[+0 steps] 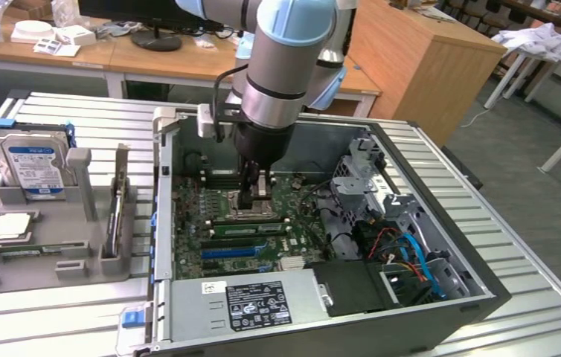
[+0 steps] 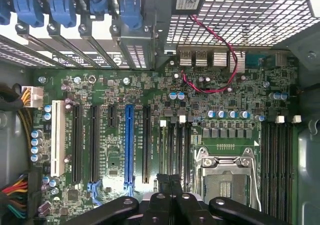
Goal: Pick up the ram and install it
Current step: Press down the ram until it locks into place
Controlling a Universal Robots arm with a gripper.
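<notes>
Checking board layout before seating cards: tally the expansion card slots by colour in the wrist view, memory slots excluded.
white slot: 1
blue slot: 1
black slots: 4 (three long, one short)
Total: 6

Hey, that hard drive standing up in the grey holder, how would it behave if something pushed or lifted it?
The hard drive probably feels rigid and heavy for its size, being a metal-cased block. Standing on edge, it might tip, though the grey holder bracing its base should likely steady it.
</notes>
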